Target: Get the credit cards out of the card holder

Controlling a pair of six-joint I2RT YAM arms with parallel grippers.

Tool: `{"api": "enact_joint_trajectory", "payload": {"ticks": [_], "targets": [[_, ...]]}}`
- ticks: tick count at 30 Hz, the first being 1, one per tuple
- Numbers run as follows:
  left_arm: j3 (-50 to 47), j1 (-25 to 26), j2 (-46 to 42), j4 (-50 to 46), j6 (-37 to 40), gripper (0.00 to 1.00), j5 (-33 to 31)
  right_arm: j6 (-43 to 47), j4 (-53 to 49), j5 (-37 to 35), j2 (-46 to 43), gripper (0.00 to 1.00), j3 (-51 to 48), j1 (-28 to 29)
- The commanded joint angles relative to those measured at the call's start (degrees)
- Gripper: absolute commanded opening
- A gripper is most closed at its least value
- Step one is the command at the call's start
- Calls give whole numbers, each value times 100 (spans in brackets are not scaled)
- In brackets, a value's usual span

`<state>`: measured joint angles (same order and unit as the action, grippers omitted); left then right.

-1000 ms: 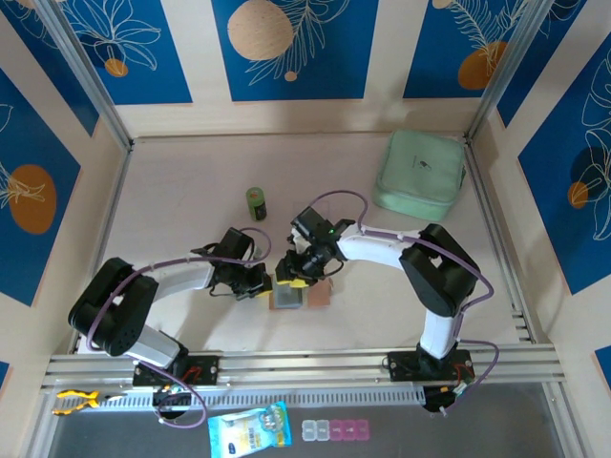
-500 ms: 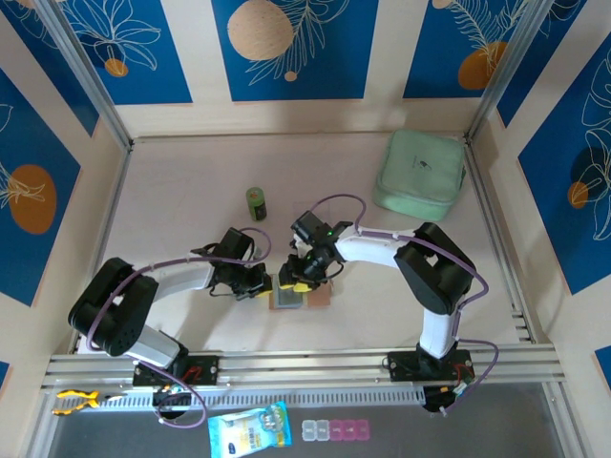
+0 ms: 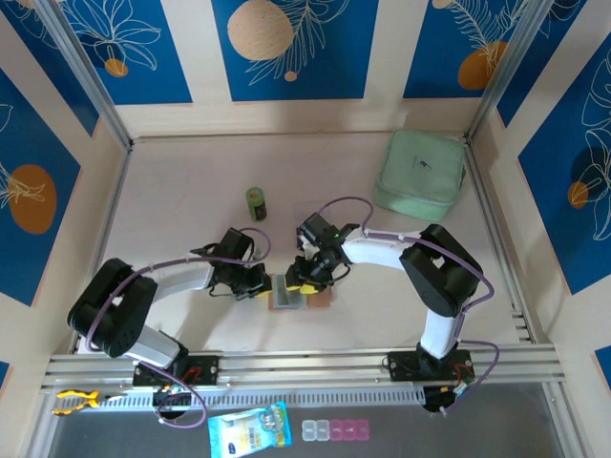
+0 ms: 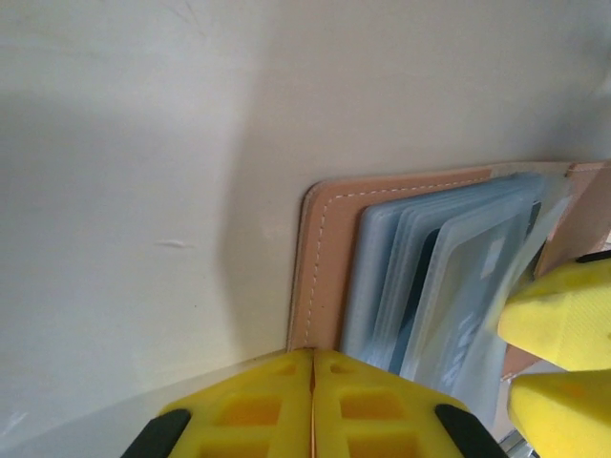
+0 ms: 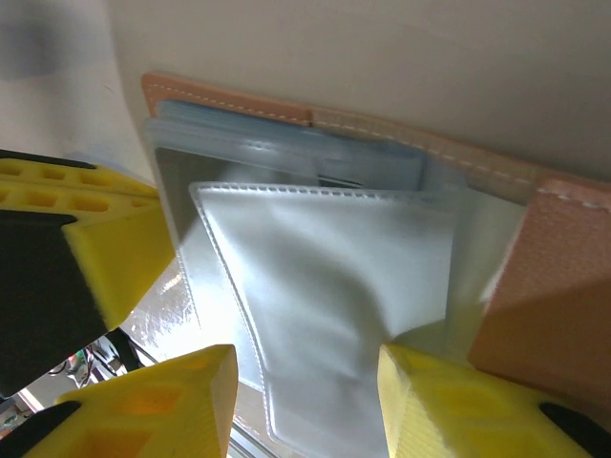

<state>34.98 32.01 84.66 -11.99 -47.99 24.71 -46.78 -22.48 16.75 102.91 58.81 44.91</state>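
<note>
The card holder [image 3: 286,296] lies open on the table between my two grippers, tan leather outside [image 4: 320,248] with clear pockets fanned up. The credit cards [image 4: 465,315] sit inside those pockets. My left gripper [image 3: 260,284] is shut, its tips [image 4: 312,355] pinching the holder's tan left edge. My right gripper [image 3: 304,279] stands open [image 5: 307,358], its jaws on either side of a clear pocket sleeve [image 5: 325,277] that bows up between them. The snap tab [image 5: 563,258] lies just right of it.
A small green can [image 3: 256,203] stands behind the holder. The mint-green case [image 3: 420,174] lies at the back right. A blue packet [image 3: 248,431] and a small pill box [image 3: 334,430] rest in front of the rail. Framed walls close in the table.
My right gripper has shifted a little to the right and lower over the holder. The left gripper has stayed where it was.
</note>
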Motion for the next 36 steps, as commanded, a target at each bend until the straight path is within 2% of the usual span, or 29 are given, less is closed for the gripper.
{"api": "enact_joint_trajectory", "payload": {"ticks": [1,10,16,25,36], "targets": [[112,28,-212,-426,-44,10,-230,-30,51,116,-174,44,-153,-30],[262,147,-670,-190,-398,19,95,-297,756,484,-314,44,-575,-193],[384,381,-434,165,-674,24,277,-406,1052,621,-406,43,-817,-310],[412,618,109,541,-898,24,364,-548,1426,795,-452,41,-1084,-427],[514,679,191,601,-969,24,380,-605,1413,652,-968,40,-1317,-515]]}}
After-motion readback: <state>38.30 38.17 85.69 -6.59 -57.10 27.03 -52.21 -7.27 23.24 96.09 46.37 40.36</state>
